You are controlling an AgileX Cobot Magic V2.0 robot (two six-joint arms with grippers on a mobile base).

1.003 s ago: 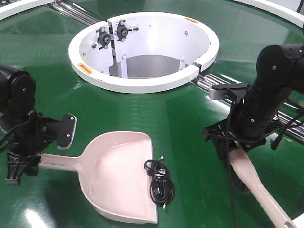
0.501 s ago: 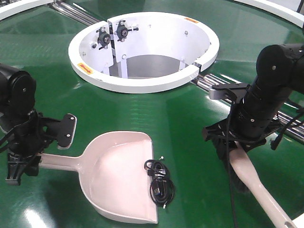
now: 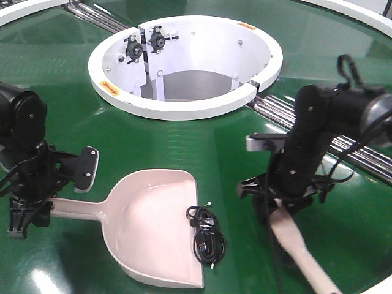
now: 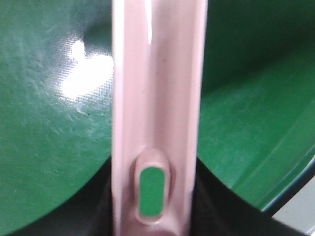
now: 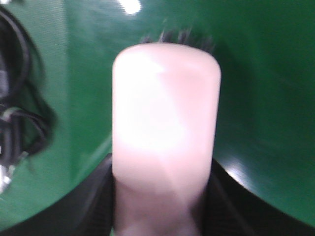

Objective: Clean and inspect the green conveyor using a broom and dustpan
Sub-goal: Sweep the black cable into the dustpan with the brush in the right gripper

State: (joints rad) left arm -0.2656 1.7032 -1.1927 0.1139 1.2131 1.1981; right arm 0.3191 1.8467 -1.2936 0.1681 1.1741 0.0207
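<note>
The green conveyor (image 3: 202, 144) fills the front view. On it lies the beige dustpan (image 3: 153, 226), mouth toward the right. My left gripper (image 3: 23, 211) is shut on the end of its handle; in the left wrist view the handle (image 4: 157, 98) runs between the dark jaws of that gripper (image 4: 155, 199), its hang hole (image 4: 151, 191) showing. My right gripper (image 3: 275, 202) is shut on the broom (image 3: 294, 242), right of the pan. In the right wrist view the broom's back (image 5: 165, 123) sits in that gripper (image 5: 162, 206), with dark bristles (image 5: 177, 37) showing beyond its far end.
A coiled black cable (image 3: 205, 236) lies across the dustpan's mouth edge and also shows as the cable (image 5: 15, 113) left of the broom. The white hub ring (image 3: 184, 107) stands behind, with silver rollers (image 3: 349, 150) at the right seam.
My right arm has swung left with the broom, closer to the dustpan and cable. The left arm and dustpan have not moved.
</note>
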